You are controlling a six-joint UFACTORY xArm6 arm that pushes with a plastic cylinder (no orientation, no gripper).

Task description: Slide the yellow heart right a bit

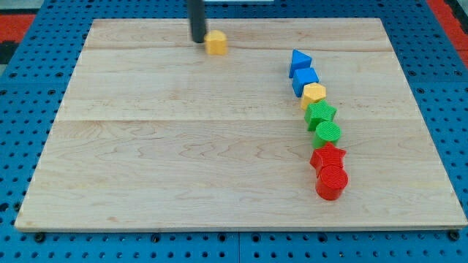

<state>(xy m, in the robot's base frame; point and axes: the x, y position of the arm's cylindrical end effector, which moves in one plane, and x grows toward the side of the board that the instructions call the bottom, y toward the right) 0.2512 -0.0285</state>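
I am moving my tip (198,40), a bare dark rod with no jaws to open or close, just left of the small yellow plastic heart (216,42) near the wooden board's (183,146) top edge, and judging that a short, level rightward nudge through the heart's centre should suit.

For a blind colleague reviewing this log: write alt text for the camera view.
My tip is moving just to the view's left of the yellow heart, near the wooden board's top edge. At the view's right, seven blocks trail downward in a touching line: blue triangle, blue cube, yellow hexagon, green star, green cylinder, red star, red cylinder.
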